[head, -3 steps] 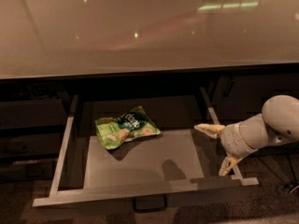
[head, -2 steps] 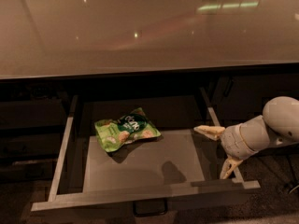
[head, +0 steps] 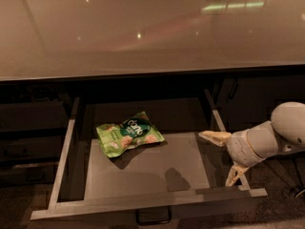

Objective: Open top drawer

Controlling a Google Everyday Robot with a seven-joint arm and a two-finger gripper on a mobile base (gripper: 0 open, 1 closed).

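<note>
The top drawer stands pulled far out under the glossy counter, with pale metal side rails and a flat grey floor. Its small centre pull handle shows at the bottom edge of the front. A green snack bag lies on the drawer floor toward the back left. My gripper is at the drawer's right rail, above the right front corner. Its two pale fingers are spread wide apart, one over the drawer floor and one pointing down near the front edge. It holds nothing.
The beige counter top overhangs the drawer's back. Narrower dark drawer fronts sit to the left. A dark cabinet front is behind my arm on the right. The white arm comes in from the right edge.
The drawer front has slid a little further toward the camera. My gripper stays near the right rail, almost unmoved, fingers still spread.
</note>
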